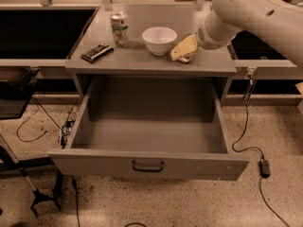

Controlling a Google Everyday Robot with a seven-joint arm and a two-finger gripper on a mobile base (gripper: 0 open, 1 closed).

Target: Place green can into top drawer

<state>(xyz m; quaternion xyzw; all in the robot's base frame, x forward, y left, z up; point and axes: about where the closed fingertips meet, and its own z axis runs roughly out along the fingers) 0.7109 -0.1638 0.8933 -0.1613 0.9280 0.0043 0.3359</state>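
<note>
The gripper (184, 50) is hovering over the right side of the bench (137, 60), jaws fully open; the top drawer (199, 162) is standing open.

The gripper (182, 54), pale yellow, sits at the right of the grey top (142, 61), on an off-white arm (251, 13). The bowl (159, 39) is plain white. The can (120, 28) is white with green and orange print, the flat pack (97, 52) black. The drawer (94, 162) is grey throughout, its handle (147, 166) dark. The floor (199, 205) is speckled beige.
</note>
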